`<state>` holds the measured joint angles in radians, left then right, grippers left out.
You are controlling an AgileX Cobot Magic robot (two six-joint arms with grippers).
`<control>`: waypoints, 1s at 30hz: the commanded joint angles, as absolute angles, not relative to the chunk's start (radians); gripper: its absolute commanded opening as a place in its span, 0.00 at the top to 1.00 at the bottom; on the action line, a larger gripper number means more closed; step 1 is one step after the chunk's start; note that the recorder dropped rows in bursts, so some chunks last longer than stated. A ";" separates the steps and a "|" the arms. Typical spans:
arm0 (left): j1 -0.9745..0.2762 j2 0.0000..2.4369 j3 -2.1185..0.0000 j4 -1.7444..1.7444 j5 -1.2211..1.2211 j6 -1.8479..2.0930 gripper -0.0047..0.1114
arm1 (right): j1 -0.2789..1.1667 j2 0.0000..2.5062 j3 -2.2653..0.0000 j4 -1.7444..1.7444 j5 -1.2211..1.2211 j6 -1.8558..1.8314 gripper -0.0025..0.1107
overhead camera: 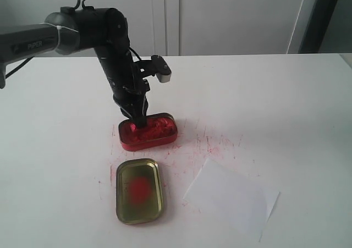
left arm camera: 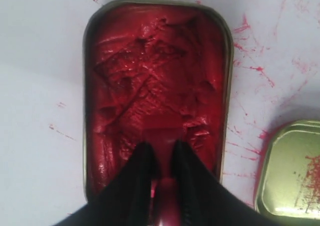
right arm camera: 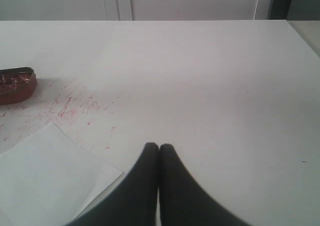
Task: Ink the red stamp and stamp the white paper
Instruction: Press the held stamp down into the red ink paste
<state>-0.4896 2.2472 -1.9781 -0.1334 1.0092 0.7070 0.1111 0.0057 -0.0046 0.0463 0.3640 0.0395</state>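
Observation:
The red stamp (left arm camera: 162,141) is pinched by its handle in my left gripper (left arm camera: 161,151), its base pressed into the crumbly ink of the red tin (left arm camera: 155,75). In the exterior view the left gripper (overhead camera: 137,119) reaches straight down into the red tin (overhead camera: 148,131), and the stamp itself is hidden there. The white paper (overhead camera: 231,196) lies flat at the front right, and no mark shows on it. From the right wrist view, the paper (right arm camera: 45,173) lies beside my right gripper (right arm camera: 159,147), which is shut with nothing in it and does not appear in the exterior view.
A gold tin lid (overhead camera: 139,190) with a red smudge lies in front of the ink tin, left of the paper; its edge (left arm camera: 292,171) shows in the left wrist view. Red ink specks (overhead camera: 203,143) are scattered over the white table between tin and paper.

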 commanded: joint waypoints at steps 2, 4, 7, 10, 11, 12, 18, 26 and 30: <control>-0.490 2.244 -2.030 -0.129 1.032 0.714 0.96 | 0.105 0.000 0.000 0.045 0.349 0.041 0.98; -0.490 2.244 -2.059 -0.109 1.059 0.714 0.96 | 0.105 0.000 0.000 0.045 0.349 0.041 0.98; -0.490 2.244 -2.086 -0.105 1.093 0.714 0.96 | 0.105 0.000 0.000 0.045 0.349 0.041 0.98; -0.490 2.246 -2.089 -0.105 1.101 0.714 0.96 | 0.105 0.000 0.000 0.045 0.349 0.041 0.98; -0.490 2.251 -2.089 -0.105 1.106 0.714 0.96 | 0.105 0.000 0.000 0.045 0.349 0.041 0.98; -0.490 2.259 -2.092 -0.105 1.116 0.714 0.96 | 0.105 0.000 0.000 0.045 0.349 0.041 0.98; -0.490 2.296 -2.096 -0.103 1.108 0.714 0.96 | 0.105 0.000 0.000 0.045 0.349 0.041 0.98; -0.501 2.316 -2.096 -0.100 1.093 0.714 0.96 | 0.105 0.000 0.000 0.045 0.349 0.041 0.98; -0.507 2.337 -2.096 -0.098 1.084 0.714 0.96 | 0.105 0.000 0.000 0.045 0.349 0.041 0.98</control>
<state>-0.4983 2.3237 -2.0906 -0.0893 1.0786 0.7111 0.1111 0.0057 -0.0046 0.0463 0.3640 0.0395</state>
